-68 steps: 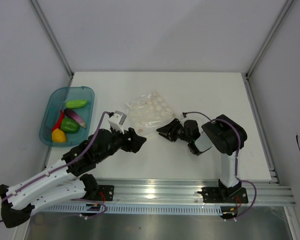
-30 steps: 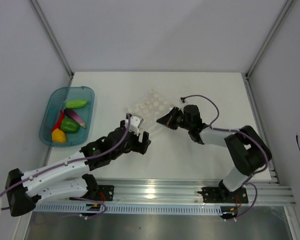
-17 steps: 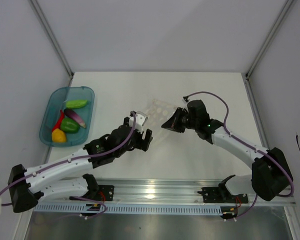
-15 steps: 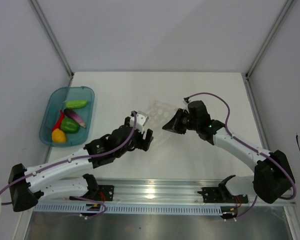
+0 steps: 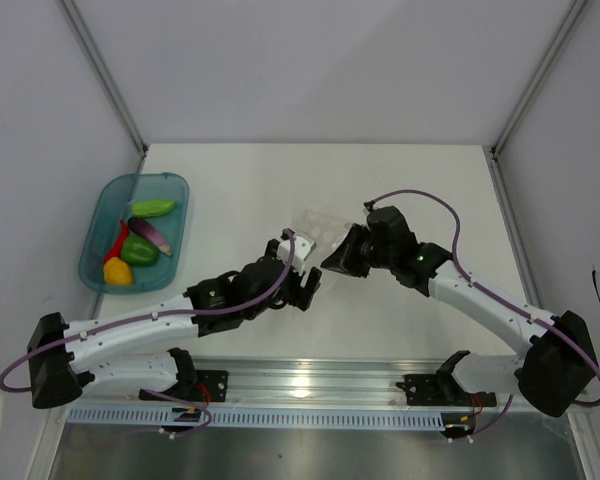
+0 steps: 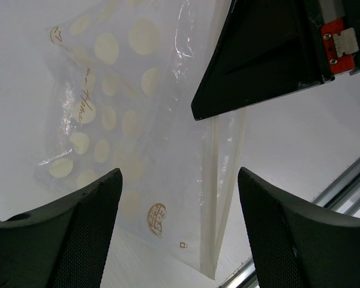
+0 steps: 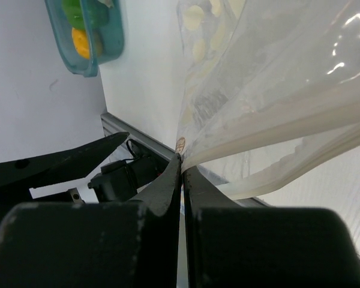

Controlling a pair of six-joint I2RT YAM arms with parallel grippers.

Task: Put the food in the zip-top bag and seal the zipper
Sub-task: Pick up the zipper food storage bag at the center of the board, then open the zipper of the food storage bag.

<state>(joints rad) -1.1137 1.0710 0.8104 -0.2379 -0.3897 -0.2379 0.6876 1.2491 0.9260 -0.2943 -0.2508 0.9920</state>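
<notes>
Now I'm pinching the zip-top bag (image 5: 320, 221) in the right end effector (image 5: 330, 264) so the open left end effector (image 5: 307, 290) can part it.

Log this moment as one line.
right gripper shut on zip-top bag | left gripper open by bag | food in teal tray

Two slim arms in white shells, black at joints and bases: left arm (image 5: 120, 330), right arm (image 5: 490, 300). Thin purple cable (image 5: 410, 196) looped along each. Smooth black wedge fingers on the right gripper (image 7: 182, 163), small red circuit board (image 6: 334, 31) and silver screws (image 6: 331, 51) close by. Broad black fingertips (image 6: 78, 240) on the left gripper (image 6: 179, 198), finely dimpled, possibly rubber-faced.
</notes>
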